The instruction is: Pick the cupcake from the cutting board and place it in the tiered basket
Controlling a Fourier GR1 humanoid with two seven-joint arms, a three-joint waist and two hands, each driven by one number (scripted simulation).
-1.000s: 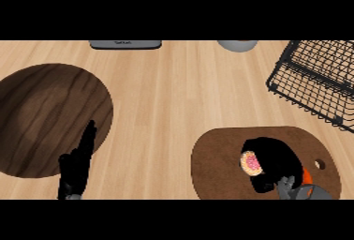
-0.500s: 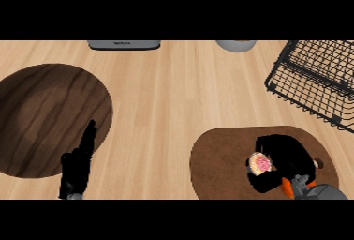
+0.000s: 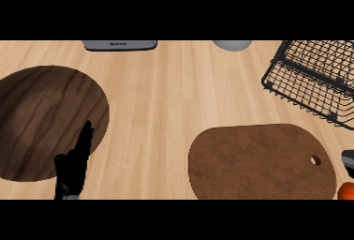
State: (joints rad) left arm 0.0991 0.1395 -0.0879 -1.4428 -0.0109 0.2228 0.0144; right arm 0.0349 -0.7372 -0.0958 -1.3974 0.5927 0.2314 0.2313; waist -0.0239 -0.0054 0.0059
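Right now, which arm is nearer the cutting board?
Right. A sliver of the right arm shows just beyond the cutting board's right end; the left hand is far off to its left.

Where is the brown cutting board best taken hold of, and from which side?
Probably the edge by its small hole, coming from the right. The cutting board lies flat on the counter, so only its thin rim offers the fingers a hold.

On the counter point(image 3: 173, 93): one black left hand point(image 3: 69, 168), one brown cutting board point(image 3: 259, 161), one dark oval board point(image 3: 48, 112), one wire basket point(image 3: 311, 79), and two grey items, a flat slab point(image 3: 120, 45) and a rounded lump point(image 3: 232, 44).
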